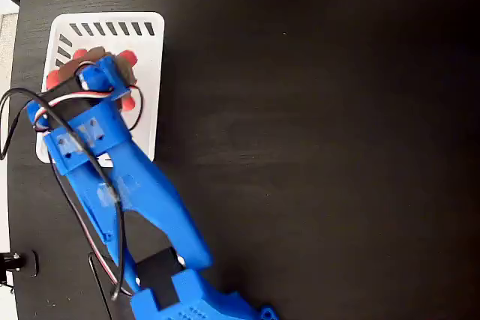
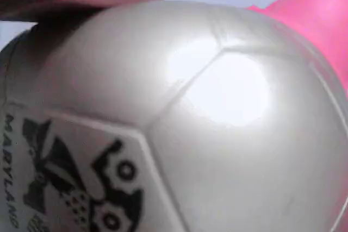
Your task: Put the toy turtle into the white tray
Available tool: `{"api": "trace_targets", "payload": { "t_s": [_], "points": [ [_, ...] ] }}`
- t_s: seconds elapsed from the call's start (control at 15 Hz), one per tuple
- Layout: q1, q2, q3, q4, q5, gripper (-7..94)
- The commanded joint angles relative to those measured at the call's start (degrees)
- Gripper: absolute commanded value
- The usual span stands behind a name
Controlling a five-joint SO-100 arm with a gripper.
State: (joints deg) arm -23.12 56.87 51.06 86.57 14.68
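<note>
The white tray (image 1: 148, 73) lies at the upper left of the dark table in the fixed view. The toy turtle (image 1: 126, 59) is inside the tray's outline, with red legs sticking out around the blue gripper (image 1: 100, 78), which covers most of its shell from above. The gripper's jaws sit closed around the turtle. In the wrist view the turtle's shiny grey shell (image 2: 217, 134) fills the frame at very close range, with its black printed mark at the lower left and a red leg (image 2: 321, 20) at the upper right. No fingers show in the wrist view.
The blue arm (image 1: 142, 192) runs from the bottom edge up to the tray, trailing black and white cables (image 1: 22, 103) on its left. The table's left edge is close beside the tray. Dark tabletop (image 1: 322, 140) stretches to the right.
</note>
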Motion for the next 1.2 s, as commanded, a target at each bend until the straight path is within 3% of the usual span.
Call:
{"api": "trace_targets", "payload": {
  "t_s": [0.0, 0.4, 0.47, 0.53, 0.6, 0.73, 1.0, 1.13],
  "points": [
    [-1.5, 1.5, -3.0, 0.2, 0.6, -4],
    [-0.8, 0.1, -3.5, 0.2, 0.2, -1],
    [-1.1, -0.2, -3.3, 0.1, -0.1, 3],
    [-1.5, -0.5, -3.0, 0.2, -0.4, 13],
    [-1.6, -1.0, -2.9, 0.3, -0.5, 32],
    [-1.7, -1.7, -2.9, 0.3, -0.7, 48],
    [-1.3, -1.8, -2.6, 0.1, -1.5, 48],
    [-1.3, -1.8, -2.5, 0.3, -1.8, 56]
  ]
}}
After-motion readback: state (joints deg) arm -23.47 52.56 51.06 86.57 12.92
